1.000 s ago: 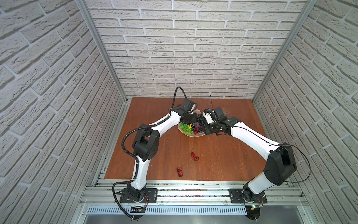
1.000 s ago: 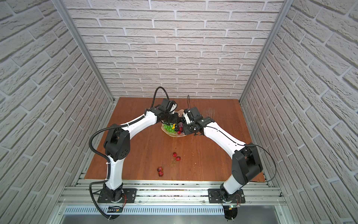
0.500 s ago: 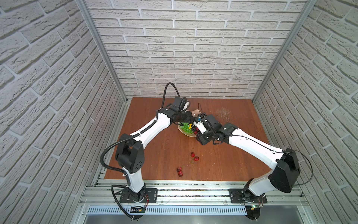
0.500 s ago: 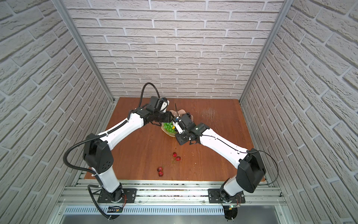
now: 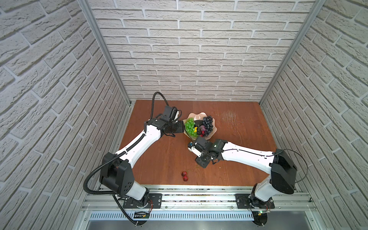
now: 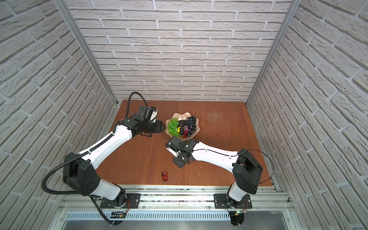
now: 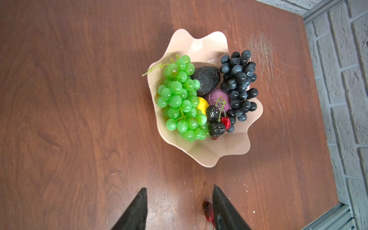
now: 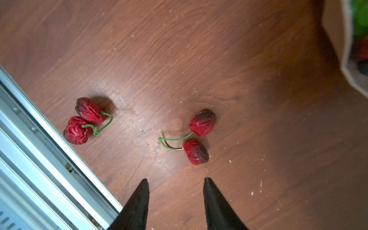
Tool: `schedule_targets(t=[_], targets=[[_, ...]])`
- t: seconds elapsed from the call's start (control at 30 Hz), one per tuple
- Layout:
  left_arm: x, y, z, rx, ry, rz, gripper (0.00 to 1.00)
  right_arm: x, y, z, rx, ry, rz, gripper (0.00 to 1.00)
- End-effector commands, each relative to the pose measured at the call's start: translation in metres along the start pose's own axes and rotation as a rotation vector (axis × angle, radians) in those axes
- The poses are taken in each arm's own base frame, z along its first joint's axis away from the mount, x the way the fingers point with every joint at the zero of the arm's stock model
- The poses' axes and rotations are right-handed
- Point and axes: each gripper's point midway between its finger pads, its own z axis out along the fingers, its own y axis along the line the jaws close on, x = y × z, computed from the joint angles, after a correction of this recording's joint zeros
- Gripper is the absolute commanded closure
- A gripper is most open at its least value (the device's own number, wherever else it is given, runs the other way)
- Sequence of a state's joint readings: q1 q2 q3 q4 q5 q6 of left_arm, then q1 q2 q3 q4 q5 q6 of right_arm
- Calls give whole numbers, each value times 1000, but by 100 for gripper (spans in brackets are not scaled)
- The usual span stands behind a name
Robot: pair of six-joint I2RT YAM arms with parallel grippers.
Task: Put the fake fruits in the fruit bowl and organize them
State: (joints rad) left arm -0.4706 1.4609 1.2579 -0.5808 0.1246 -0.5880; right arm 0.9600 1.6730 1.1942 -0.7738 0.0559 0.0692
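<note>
The fruit bowl [image 7: 201, 153] stands toward the back of the counter [image 7: 79, 99], about midway across, and most of the fruit lies in it. The green grape bunch [image 7: 179, 99] fills the side nearest the left arm. The dark grape bunch [image 7: 239, 79] runs along the opposite side, reaching to the rim. Between them, toward the back wall, lies the avocado [image 7: 207, 79]. The purple round fruit [image 7: 216, 97] is right against it, and the lemon [image 7: 202, 104] peeks out from under the green grapes. Two black berries [image 7: 213, 113] sit on top at the front of the heap, with a red cherry [image 7: 226, 121] on a green stem just beside them.

The left fingers [image 7: 137, 209] are near the bowl's left rim, pointing at it without touching. They stand well apart with nothing between them. A small red bit [image 7: 207, 212] shows against the inner edge of one finger, partly hidden. I cannot tell whether it lies on the counter or clings to the finger.

The right fingers [image 8: 139, 203] are in front of the bowl, above bare wood, spread with an empty gap between them. Just ahead of their tips a stemmed cherry pair [image 8: 203, 122] lies on the counter, untouched. In both top views the right wrist hides it. A second cherry pair [image 8: 88, 109] lies farther off, close to the counter's front edge and its metal rail [image 8: 39, 129], well apart from either arm.
</note>
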Motion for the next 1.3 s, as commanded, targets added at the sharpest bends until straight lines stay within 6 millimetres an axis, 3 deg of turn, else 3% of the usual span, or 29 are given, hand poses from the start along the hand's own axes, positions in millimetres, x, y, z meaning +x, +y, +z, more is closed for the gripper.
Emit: schedule_targets(t=[0.0,0.3,0.77,1.1,1.27], targets=[[0,11,-13,-23,-35,-26,47,-3,13,6,-5,20,-102,53],[7,39,-25,-52,-49,-92,45,-6,16,32,-13,74,-122,51],[4,42,-23,-45,-61,-111,44,-1,-1,53,-5,137,-81,53],[3,44,-28,-54,-70,-108,44,10,1,67,-36,174,-52,62],[4,45,-30,-56,-75,-109,44,12,1,69,-39,174,-41,77]])
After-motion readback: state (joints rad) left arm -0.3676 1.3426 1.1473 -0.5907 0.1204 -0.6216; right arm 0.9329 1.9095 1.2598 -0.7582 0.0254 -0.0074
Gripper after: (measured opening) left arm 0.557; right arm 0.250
